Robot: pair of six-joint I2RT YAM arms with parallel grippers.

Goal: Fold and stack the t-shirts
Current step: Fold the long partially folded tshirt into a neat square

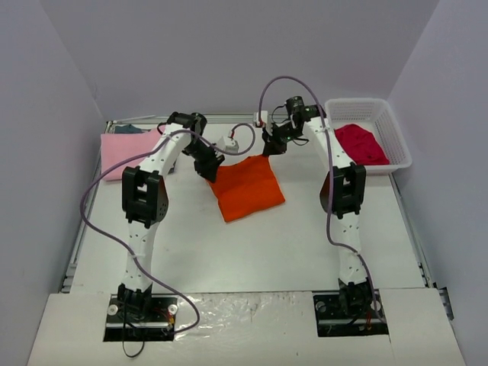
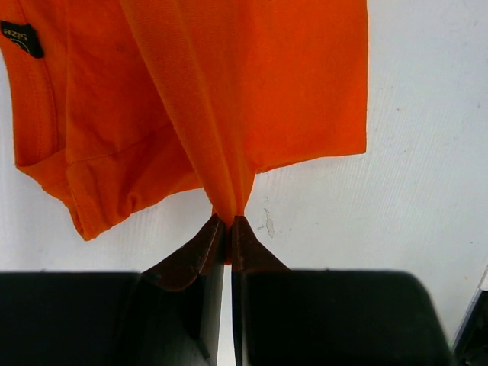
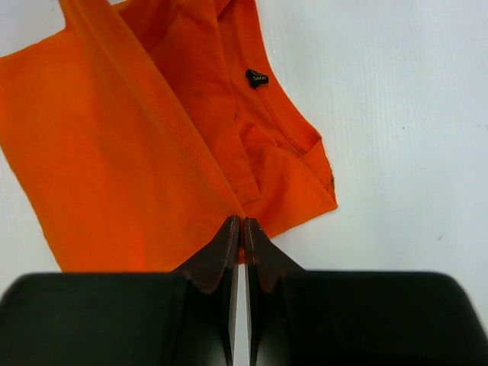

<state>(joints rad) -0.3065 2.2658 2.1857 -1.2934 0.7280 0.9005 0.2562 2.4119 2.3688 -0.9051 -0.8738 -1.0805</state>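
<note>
Orange t-shirt [image 1: 248,191] — folded, nearly square, turned slightly anticlockwise.

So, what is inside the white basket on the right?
A red shirt lies crumpled in the near part of the basket. The far part shows bare lattice floor. Anything beneath the shirt is covered and cannot be seen.

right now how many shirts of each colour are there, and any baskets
orange shirt: 1
pink shirt: 1
red shirt: 1
dark blue-grey shirt: 1, only an edge shows
basket: 1
total: 5
</note>
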